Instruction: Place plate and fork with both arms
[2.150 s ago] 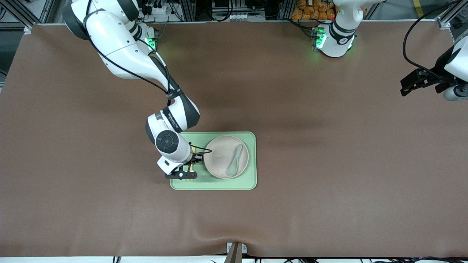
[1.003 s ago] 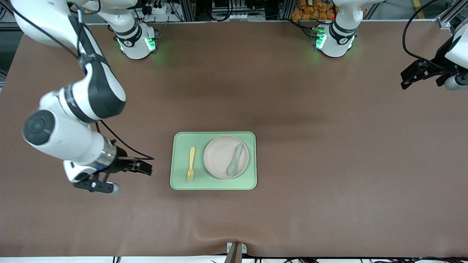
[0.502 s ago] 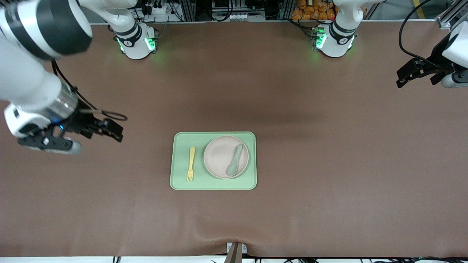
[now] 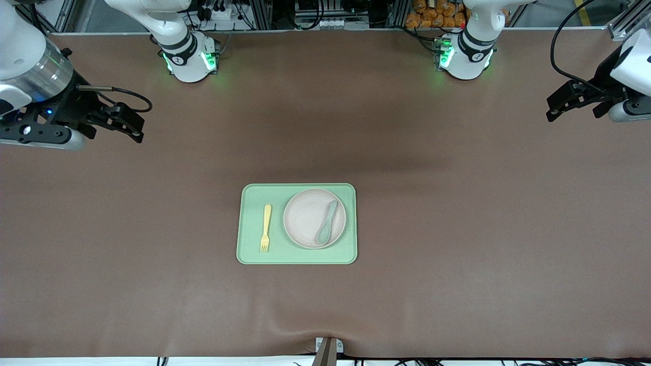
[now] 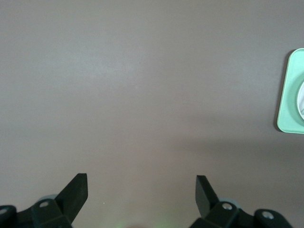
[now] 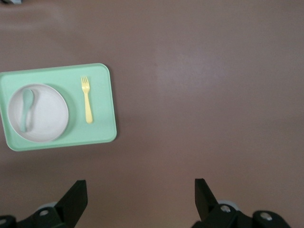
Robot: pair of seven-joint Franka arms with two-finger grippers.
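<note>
— What's out there, biggest thing first?

— The brown surface [image 4: 457, 229] takes up nearly everything. Over it, two white arms: the right arm [image 4: 30, 56] at its own end and the left arm [image 4: 630, 66] at the other end, both held up in the air.

— And the grippers?

— The right gripper [image 4: 129, 122] hangs over bare surface, its fingers [image 6: 76, 197] spread wide apart with nothing between them. The left gripper [image 4: 559, 104] is the same: over bare surface, fingers [image 5: 78, 187] apart, holding nothing.

— Where's the rest, going by those grippers?

— The light-green tray [image 4: 252, 195] lies flat between the two grippers, well apart from both and closer to the right gripper than to the left one. The right wrist view takes in the whole tray; the left wrist view catches only one end of it [image 5: 293, 95].

— On the tray?

— The beige plate [image 4: 305, 218] sits on the tray's half toward the left gripper. A grey-green spoon [image 4: 328, 222] lies in the plate. The yellow fork [image 4: 265, 229] lies flat on the tray beside the plate, on the half toward the right gripper, not touching the plate.
</note>
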